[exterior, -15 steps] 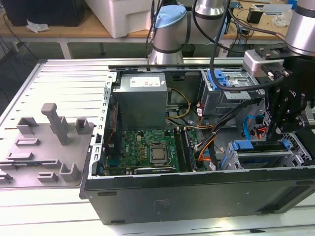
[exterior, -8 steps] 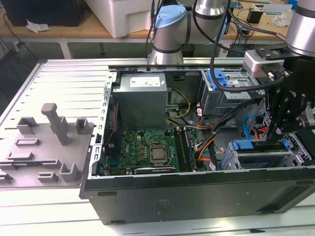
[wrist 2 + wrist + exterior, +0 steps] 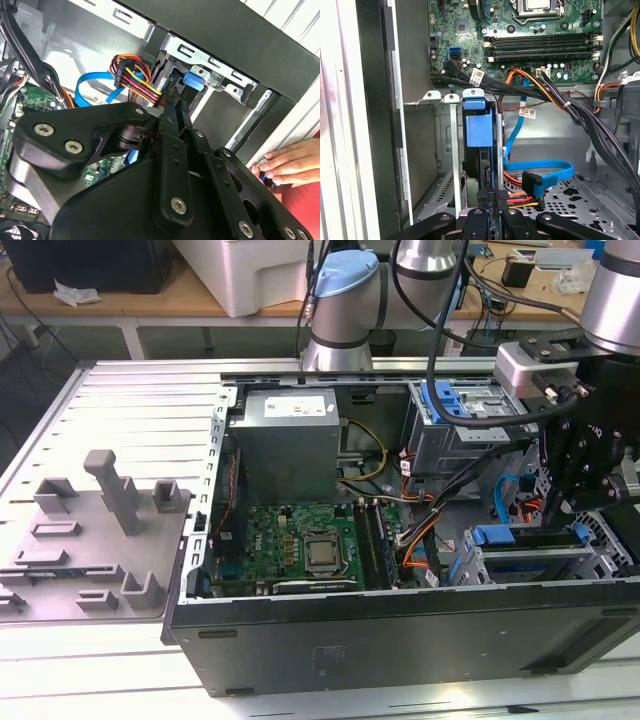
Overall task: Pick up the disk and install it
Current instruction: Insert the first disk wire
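Black computer case [image 3: 400,640] is laid open. In the metal drive cage [image 3: 445,150] the disk [image 3: 479,127] is seated edge-on, straight ahead of the fingertips [image 3: 498,196]. Its near edge is pinched by the gripper [image 3: 490,199], fingers set narrow.

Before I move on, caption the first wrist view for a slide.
Gripper at the drive cage, where the blue-railed disk stands edge-on in a slot.

Ribbed metal table [image 3: 130,400] carries two things — open computer case [image 3: 400,640], grey fixture plate [image 3: 100,545]

disk [image 3: 479,131] in drive cage [image 3: 445,150], end effector [image 3: 491,194] above
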Controlling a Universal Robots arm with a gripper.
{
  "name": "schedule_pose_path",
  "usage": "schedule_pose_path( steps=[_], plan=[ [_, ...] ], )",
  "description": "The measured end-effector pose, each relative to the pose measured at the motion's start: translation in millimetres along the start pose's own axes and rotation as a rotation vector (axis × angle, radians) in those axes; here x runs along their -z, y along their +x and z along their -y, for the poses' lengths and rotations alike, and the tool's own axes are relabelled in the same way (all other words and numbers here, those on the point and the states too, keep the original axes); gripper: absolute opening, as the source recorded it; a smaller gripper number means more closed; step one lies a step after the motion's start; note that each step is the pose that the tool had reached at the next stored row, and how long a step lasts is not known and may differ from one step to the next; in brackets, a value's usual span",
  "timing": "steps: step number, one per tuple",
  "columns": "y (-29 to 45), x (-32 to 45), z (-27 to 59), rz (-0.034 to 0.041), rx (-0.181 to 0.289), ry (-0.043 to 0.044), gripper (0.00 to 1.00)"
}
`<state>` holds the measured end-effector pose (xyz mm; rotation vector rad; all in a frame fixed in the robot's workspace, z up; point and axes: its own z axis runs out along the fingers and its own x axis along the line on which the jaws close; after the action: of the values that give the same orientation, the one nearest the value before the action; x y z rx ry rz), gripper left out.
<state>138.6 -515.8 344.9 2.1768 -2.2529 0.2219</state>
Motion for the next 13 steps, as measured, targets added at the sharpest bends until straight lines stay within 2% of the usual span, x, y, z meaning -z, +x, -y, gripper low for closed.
schedule_pose_path(
  steps=[13],
  plan=[
    [0.4,-0.6,-1.1,0.0013,0.011,0.0011,0.17]
  ],
)
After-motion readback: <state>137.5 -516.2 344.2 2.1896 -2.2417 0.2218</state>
